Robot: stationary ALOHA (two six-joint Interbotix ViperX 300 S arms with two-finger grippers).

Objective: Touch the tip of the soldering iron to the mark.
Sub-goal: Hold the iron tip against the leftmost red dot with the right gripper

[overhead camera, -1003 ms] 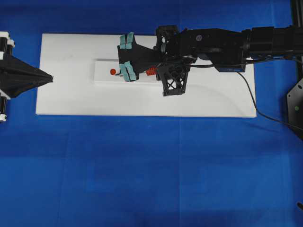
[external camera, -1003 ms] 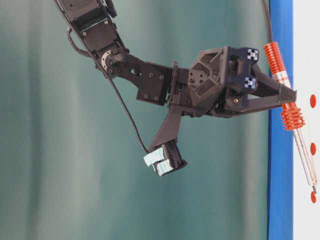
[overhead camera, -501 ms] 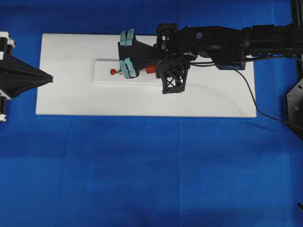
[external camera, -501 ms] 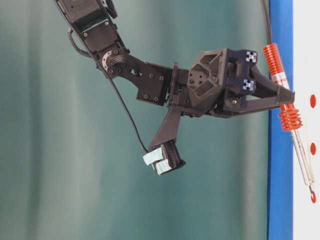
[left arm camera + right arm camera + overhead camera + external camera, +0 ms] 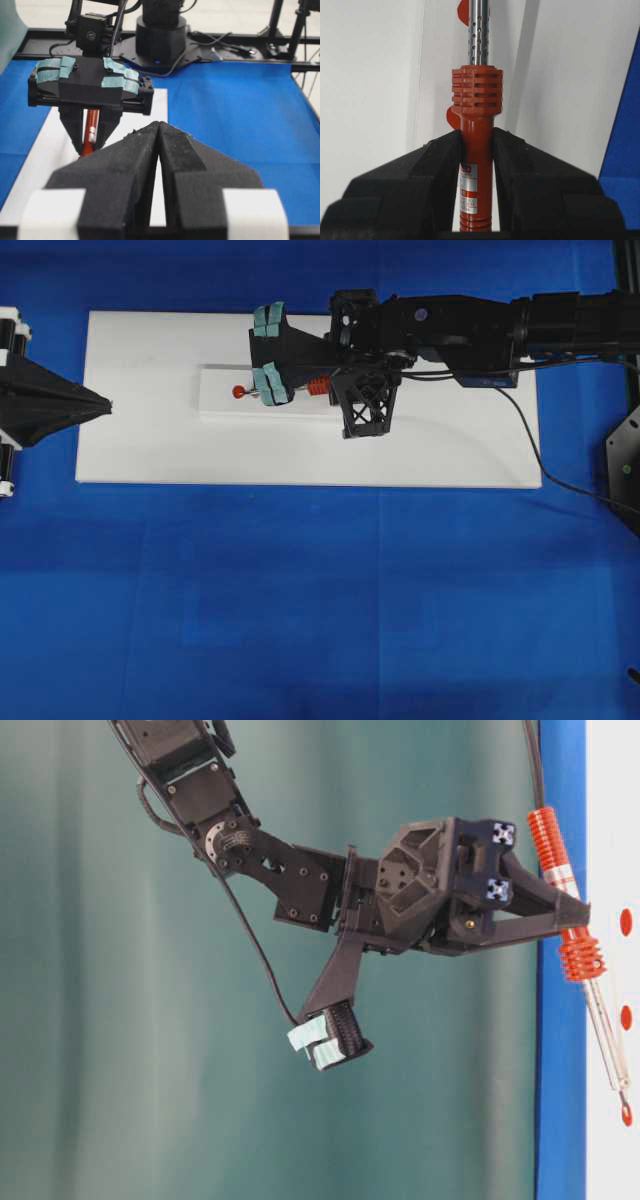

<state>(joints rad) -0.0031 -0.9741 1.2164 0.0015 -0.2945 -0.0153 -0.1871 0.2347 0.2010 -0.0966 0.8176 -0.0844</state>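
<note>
My right gripper [image 5: 332, 382] is shut on the red-orange handle of the soldering iron [image 5: 318, 386]. In the right wrist view its pads [image 5: 512, 150] clamp the handle just below the ribbed collar [image 5: 477, 92]. The silver shaft [image 5: 608, 1035] slants down to the round red mark [image 5: 238, 392] on the raised white strip. In the table-level view the thin tip [image 5: 624, 1096] sits at that mark's [image 5: 627, 1114] edge and looks to be touching it. My left gripper [image 5: 108, 405] is shut and empty at the board's left end, well away from the mark.
The strip lies on a large white board [image 5: 150, 450] over a blue cloth [image 5: 320, 600]. Two more red dots [image 5: 626, 922] [image 5: 626, 1017] lie along the strip beneath the iron. The iron's black cord [image 5: 530, 445] trails off to the right.
Over the last second the right gripper shifted slightly toward the far side with the tip at the mark's edge. It has held still for the last half second. The left gripper has not moved.
</note>
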